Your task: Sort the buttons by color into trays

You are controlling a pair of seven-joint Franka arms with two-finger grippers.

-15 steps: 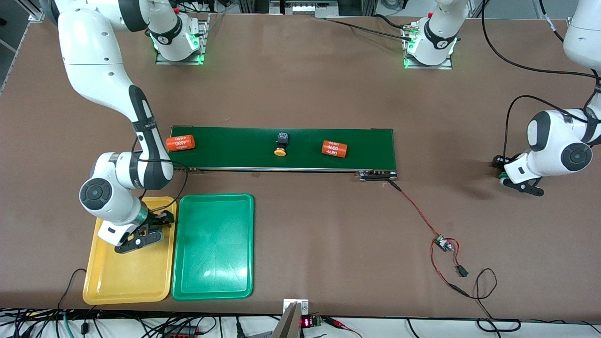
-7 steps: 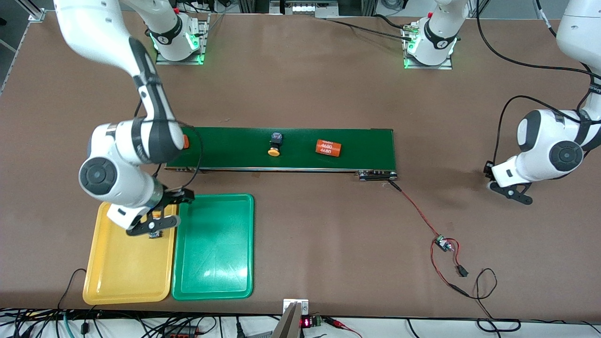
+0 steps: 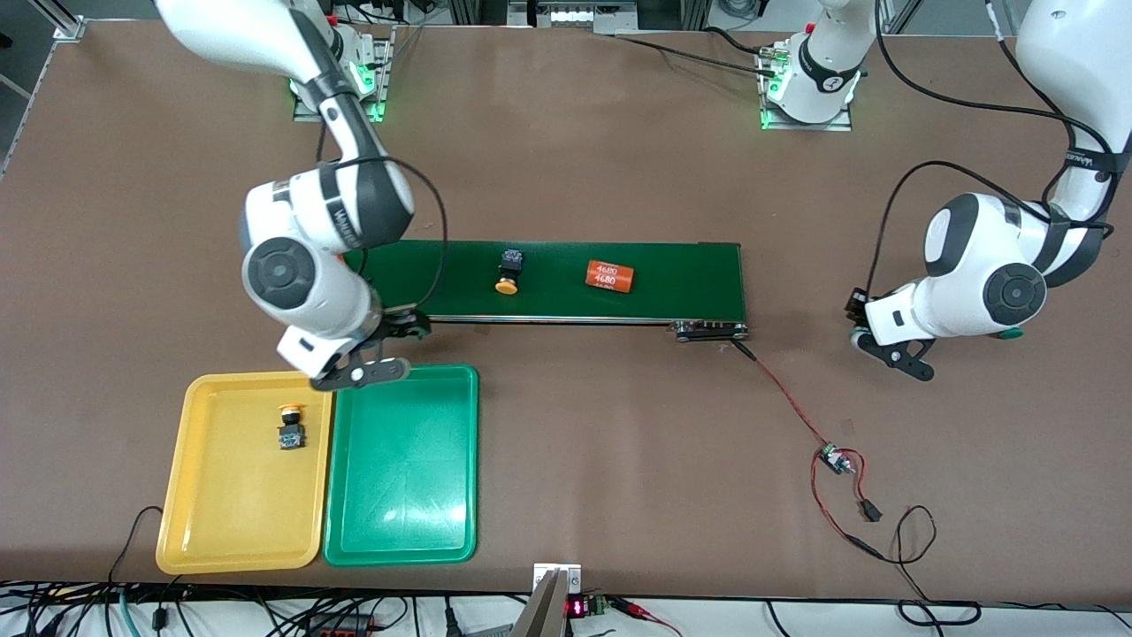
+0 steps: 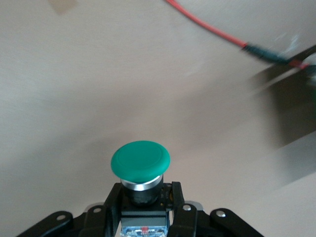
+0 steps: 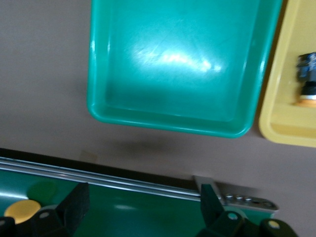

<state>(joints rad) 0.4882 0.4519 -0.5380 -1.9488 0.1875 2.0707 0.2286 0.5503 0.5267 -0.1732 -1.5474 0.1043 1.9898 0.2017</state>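
Observation:
One yellow-capped button (image 3: pixel 290 426) lies in the yellow tray (image 3: pixel 221 531); the right wrist view shows both the button (image 5: pixel 307 81) and the tray (image 5: pixel 291 128). The green tray (image 3: pixel 402 495) beside it holds nothing and also shows in the right wrist view (image 5: pixel 182 64). A second yellow-capped button (image 3: pixel 508 272) lies on the conveyor belt (image 3: pixel 681 274); its cap shows in the right wrist view (image 5: pixel 20 210). My right gripper (image 3: pixel 385 352) is open and empty over the belt's edge nearest the trays (image 5: pixel 143 212). My left gripper (image 3: pixel 889 349) is shut on a green-capped button (image 4: pixel 140 160), over bare table off the belt's end. The other green-capped button is on the table, mostly hidden under my left arm.
An orange "4680" cylinder (image 3: pixel 610 276) lies on the belt, toward the left arm's end from the button. A red-black cable with a small circuit board (image 3: pixel 831 458) runs from the belt's end toward the front camera.
My right gripper let go of the yellow-capped button in the yellow tray, rose and moved to the belt. My left gripper carried the green-capped button toward the belt. Items on the belt drifted toward the right arm's end.

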